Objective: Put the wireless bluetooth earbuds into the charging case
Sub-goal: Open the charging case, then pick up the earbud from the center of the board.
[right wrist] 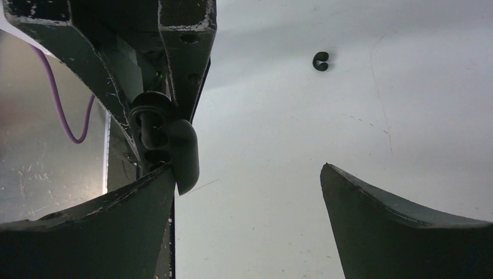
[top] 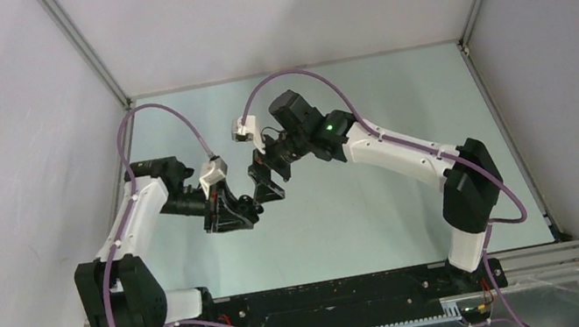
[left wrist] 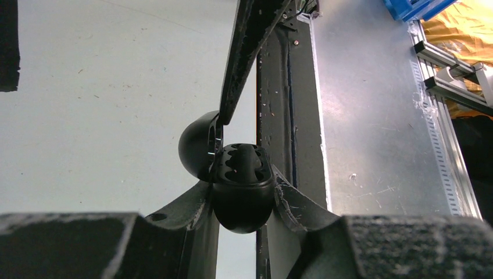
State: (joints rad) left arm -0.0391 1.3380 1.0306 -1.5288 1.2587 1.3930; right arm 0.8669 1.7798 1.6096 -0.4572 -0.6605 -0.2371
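Left pincer (top: 245, 211): clamped tight on the body of the case, at lower centre of the left wrist view.
Case (left wrist: 243, 200): black, its lid (left wrist: 197, 145) swung open to the left and its wells facing the camera. Whether anything sat in them could not be told.
Right pincer (right wrist: 247, 168): spread to its widest and empty. One finger (left wrist: 247, 58) reached down from the top of the left wrist view and touched the lid's rim.
Earbuds: one small dark curled piece (right wrist: 320, 61), probably a black one, lay on the table (right wrist: 372, 128) at upper right of the right wrist view. No purple ones were visible.
Step in hand (judged): setting the lid open before fetching a bud.
Doing it well: the case wanted holding steady with its wells clear. The finger wanted lifting off the lid gently. The jaws wanted narrowing first, then a descent straight over the piece and a light nip.
Risk: so small a piece could skid on the smooth table.
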